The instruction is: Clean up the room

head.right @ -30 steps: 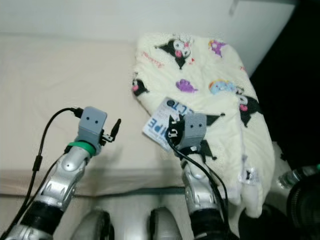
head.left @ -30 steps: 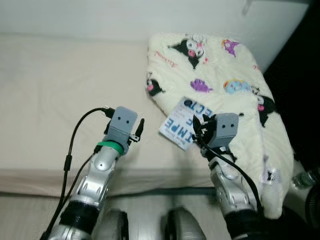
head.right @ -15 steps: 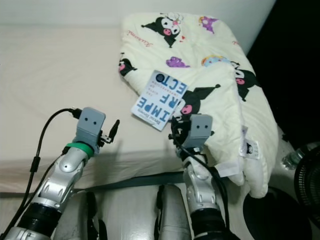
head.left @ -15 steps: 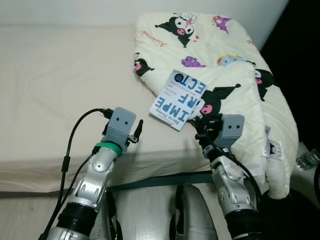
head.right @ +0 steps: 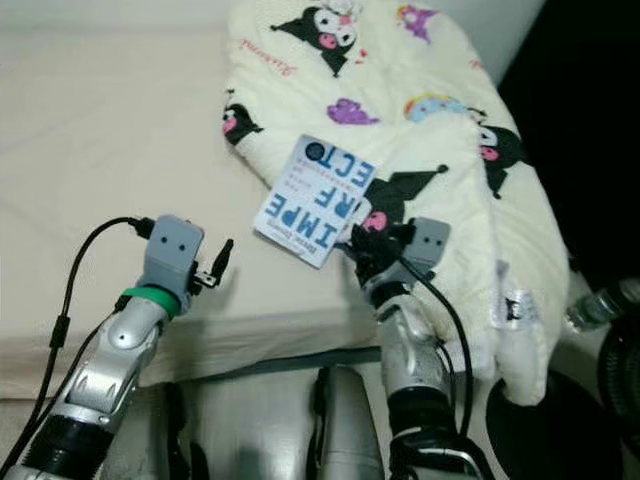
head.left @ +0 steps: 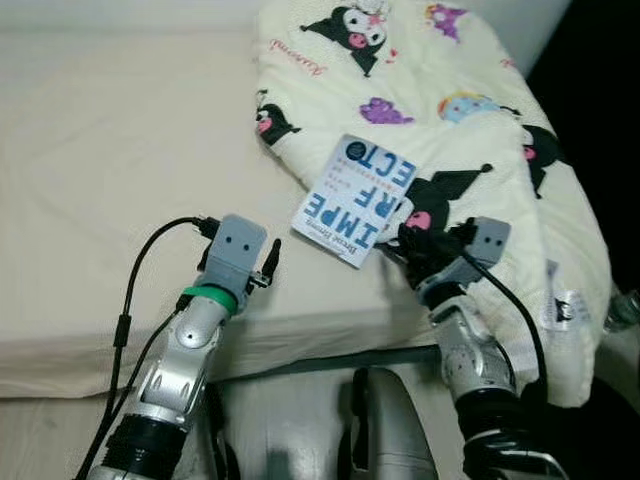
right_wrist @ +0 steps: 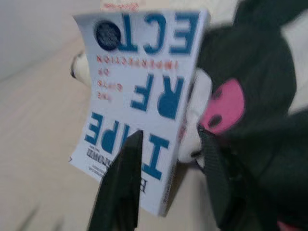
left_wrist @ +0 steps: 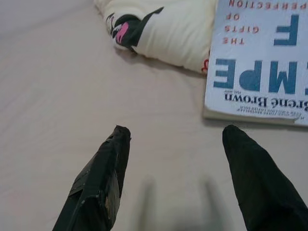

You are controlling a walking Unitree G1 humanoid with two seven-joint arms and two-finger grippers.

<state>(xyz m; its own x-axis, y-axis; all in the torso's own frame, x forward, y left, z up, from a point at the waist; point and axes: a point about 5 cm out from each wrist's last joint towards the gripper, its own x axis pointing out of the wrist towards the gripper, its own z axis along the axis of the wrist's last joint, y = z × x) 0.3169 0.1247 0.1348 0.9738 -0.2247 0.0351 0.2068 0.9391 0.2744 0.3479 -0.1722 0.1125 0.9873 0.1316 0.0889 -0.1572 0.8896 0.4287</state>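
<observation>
**One book, one blanket, two grippers over the bed**

Nearest: two silver arms reach up from the lower edge of the head views, one per side. Left gripper [head.left: 268, 265] hovers above the bare beige sheet of the bed [head.left: 110, 150], fingers spread apart, nothing between them. In the left wrist view both black fingers [left_wrist: 103, 180] stand wide over the sheet, with the book's lower edge just beyond them.

Right gripper [head.left: 408, 243] sits at the near right corner of the book [head.left: 355, 200], beside a black cartoon figure printed on the blanket. In the right wrist view one finger [right_wrist: 120, 187] lies across the cover and the other is at the book's edge against the blanket. The view is blurred; whether the fingers clamp the cover, cannot tell.

One book: white cover, large blue letters, lying tilted, partly on the sheet and partly on the blanket.

Farther: one cream blanket [head.left: 450, 90] with cartoon prints, bunched along the right side of the bed.
</observation>
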